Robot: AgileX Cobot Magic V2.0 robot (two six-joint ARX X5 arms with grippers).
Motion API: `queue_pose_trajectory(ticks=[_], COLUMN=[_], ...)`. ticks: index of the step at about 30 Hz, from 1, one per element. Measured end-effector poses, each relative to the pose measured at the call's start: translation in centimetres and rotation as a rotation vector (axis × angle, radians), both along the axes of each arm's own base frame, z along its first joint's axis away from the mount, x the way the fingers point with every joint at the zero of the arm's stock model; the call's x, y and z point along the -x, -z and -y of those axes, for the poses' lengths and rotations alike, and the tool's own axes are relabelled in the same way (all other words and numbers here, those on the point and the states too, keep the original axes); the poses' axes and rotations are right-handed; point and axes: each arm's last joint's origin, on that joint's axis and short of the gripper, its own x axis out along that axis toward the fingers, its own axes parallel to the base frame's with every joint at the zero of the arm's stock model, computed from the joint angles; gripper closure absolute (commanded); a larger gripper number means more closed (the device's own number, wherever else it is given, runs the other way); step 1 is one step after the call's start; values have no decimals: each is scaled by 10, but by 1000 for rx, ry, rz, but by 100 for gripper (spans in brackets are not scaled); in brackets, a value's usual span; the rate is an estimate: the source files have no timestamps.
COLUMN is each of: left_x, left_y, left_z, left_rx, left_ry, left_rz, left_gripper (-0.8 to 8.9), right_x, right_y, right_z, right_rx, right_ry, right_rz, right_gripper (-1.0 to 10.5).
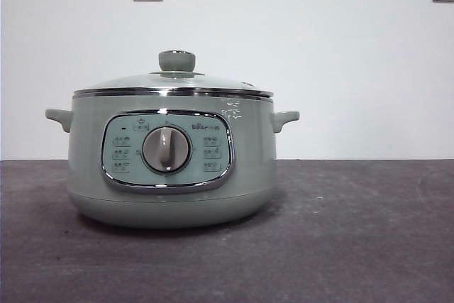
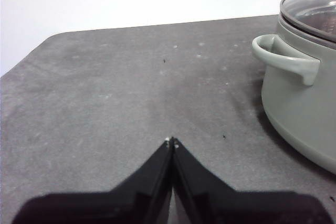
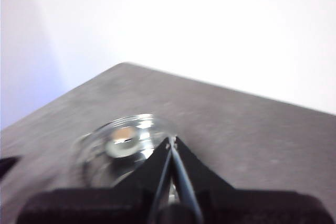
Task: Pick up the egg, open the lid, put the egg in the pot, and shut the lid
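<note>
**Pot closed; both grippers clenched and empty**

The pot (image 1: pixel 170 168) stands on the dark table (image 1: pixel 355 246), control panel facing the front camera. The lid (image 1: pixel 174 81) sits seated on the pot's rim, knob upward. The left gripper (image 2: pixel 171 141) hovers over bare table beside one pot handle (image 2: pixel 286 59), jaws pressed together, gripping nothing. The right gripper (image 3: pixel 171 140) is likewise clenched empty, high above the pot's glass lid (image 3: pixel 123 142). The egg cannot be identified with certainty.

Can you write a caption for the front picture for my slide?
Green pot on the dark table, glass lid on, no arm or egg in view.
</note>
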Motion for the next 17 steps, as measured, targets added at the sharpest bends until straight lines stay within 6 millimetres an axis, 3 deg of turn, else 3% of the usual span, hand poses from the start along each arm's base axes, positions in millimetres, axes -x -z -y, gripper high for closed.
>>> queue_pose_trajectory(ticks=[10,17], left_x=[0,0], left_y=[0,0], left_z=[0,0], left_rx=[0,0], left_ry=[0,0], left_rz=[0,0], left_gripper=[816,816], right_x=[6,4], right_y=[112,195], right_z=[10,11], right_rx=[-19,-13], right_ry=[149,188], right_rz=[199,191], right_gripper=[946,946])
